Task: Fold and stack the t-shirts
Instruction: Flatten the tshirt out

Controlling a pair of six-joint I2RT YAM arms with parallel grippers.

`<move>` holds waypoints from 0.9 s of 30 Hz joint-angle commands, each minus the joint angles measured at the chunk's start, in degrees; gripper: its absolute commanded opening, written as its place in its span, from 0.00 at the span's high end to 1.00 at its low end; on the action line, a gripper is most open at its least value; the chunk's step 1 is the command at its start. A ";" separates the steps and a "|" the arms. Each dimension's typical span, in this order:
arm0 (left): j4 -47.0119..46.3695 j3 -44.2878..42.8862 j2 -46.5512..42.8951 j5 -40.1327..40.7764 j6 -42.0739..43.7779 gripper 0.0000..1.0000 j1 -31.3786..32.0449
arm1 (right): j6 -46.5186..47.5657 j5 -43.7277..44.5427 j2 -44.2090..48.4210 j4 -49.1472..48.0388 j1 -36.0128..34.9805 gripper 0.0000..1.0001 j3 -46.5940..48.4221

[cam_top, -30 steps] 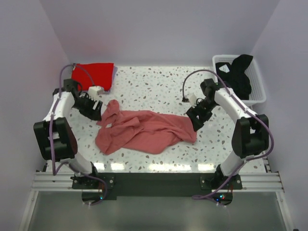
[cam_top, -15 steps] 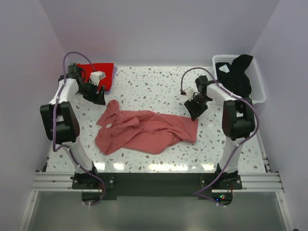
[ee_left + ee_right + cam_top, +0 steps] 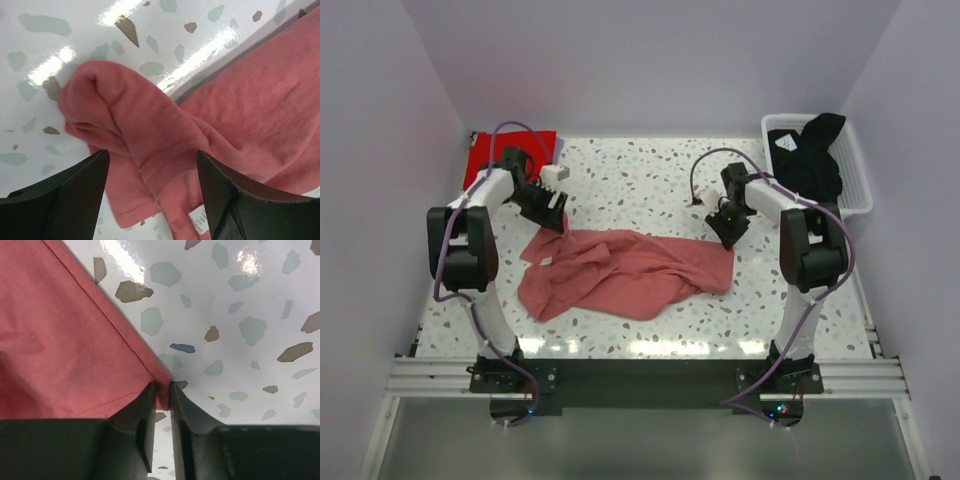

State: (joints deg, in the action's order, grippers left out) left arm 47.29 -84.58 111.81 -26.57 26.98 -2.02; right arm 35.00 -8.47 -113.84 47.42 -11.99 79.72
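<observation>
The left claw (image 3: pixel 151 156) is released, its two fingers (image 3: pixel 75 192) spread wide above the pink shirt (image 3: pixel 620 270). A rolled, bunched end of the cloth lies right between them, though whether the tips touch it cannot be told. Just beside one of these fingers a small white label (image 3: pixel 199 218) shows on the cloth, and past the bunch, ahead of the claw, is bare speckled table (image 3: pixel 640 180). The right claw (image 3: pixel 162 390) is clenched on the opposite end of the same shirt, with the hemmed corner pinched between its two fingers (image 3: pixel 142 420), which stand almost together. The cloth spreads away to one side of this claw, and the other side is bare tabletop. From above, the pink shirt lies rumpled and unfolded between the two claws, stretching from one to the other and sagging toward the arm bases. The red shirt (image 3: pixel 482 160) lies behind the left claw, toward the far left corner and close to this claw. The black shirt (image 3: pixel 815 150) is off to the outer side of the right claw and farther back, heaped in the white basket (image 3: pixel 858 195) with part of it hanging over the rim.
</observation>
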 commanded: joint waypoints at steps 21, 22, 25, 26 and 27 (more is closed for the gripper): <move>-2.82 -5.06 -5.02 8.90 -6.07 1.00 2.73 | -2.39 0.21 3.01 -1.28 2.14 1.00 0.51; -1.51 -8.55 -4.85 8.73 -5.19 1.00 2.03 | -2.57 0.21 3.10 -1.10 2.93 1.00 1.48; 2.70 -15.06 -5.11 6.44 -2.04 1.00 -0.15 | -2.84 0.38 3.98 -0.31 4.95 1.00 5.35; 3.68 -15.96 -5.72 5.05 -1.24 1.00 -0.87 | -2.57 0.21 4.85 0.65 5.39 1.00 6.92; 4.91 -16.67 -6.51 3.29 0.07 1.00 -1.92 | -2.22 -0.23 5.47 1.18 5.83 1.00 7.46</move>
State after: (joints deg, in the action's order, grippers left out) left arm 48.10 -95.96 110.52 -19.38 22.52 -0.84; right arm 33.26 -8.64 -112.81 48.29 -8.05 82.48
